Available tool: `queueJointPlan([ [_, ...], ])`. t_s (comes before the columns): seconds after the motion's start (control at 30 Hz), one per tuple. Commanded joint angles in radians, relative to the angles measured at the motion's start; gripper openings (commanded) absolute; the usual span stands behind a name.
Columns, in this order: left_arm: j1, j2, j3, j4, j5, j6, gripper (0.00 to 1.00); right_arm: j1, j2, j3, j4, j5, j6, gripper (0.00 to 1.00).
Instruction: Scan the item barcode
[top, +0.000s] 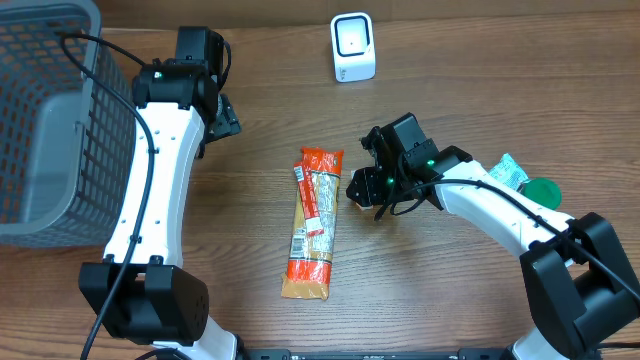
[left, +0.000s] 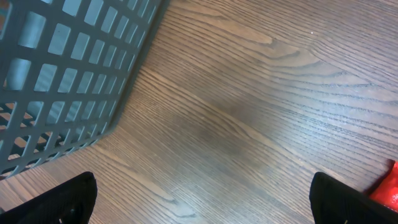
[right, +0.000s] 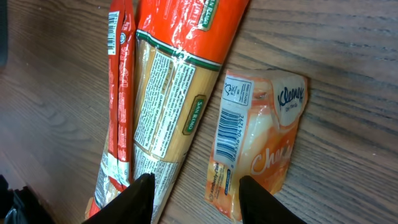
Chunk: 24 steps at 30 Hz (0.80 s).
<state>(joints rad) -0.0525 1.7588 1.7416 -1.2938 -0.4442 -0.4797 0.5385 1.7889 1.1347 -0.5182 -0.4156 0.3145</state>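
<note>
1. The Kleenex tissue pack (right: 258, 143) lies flat just to the right of the spaghetti packet (top: 313, 222), beside its far half. Its barcode (right: 229, 134) faces up.
2. The right gripper (right: 198, 193) hangs directly above the pack. Its fingers are partly spread and pinch nothing; one tip is over the spaghetti packet's edge, the other over the pack.
3. The pack's long axis runs roughly parallel to the spaghetti packet, so I'd judge the jaws would close across its short width. They need to shift away from the spaghetti packet first, or they may catch it too.
4. The left gripper (left: 202, 199) is spread wide, well to the left of the spaghetti packet beside the grey basket (top: 50, 120) — the right arm is plainly nearer.
5. The scanner (top: 352, 47) stands beyond the spaghetti packet's far end.
6. The wood-grain table (top: 450, 300) is flat and bare around the spaghetti packet — there is room to lift.
</note>
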Motion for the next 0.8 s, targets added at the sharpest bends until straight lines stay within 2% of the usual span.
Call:
queueJointPlan([
  [0.0,-0.007,-0.007,0.013,0.001,0.001,-0.003,1.0,0.006,0.003,-0.012,0.001,-0.016,0.003,0.46],
  [0.37,-0.007,-0.007,0.013,0.001,0.001,-0.003,0.99,0.015,0.003,-0.013,0.021,-0.016,0.004,0.47],
  [0.77,-0.007,-0.007,0.013,0.001,0.001,-0.003,1.0,0.093,0.003,-0.013,0.064,0.005,0.0,0.49],
])
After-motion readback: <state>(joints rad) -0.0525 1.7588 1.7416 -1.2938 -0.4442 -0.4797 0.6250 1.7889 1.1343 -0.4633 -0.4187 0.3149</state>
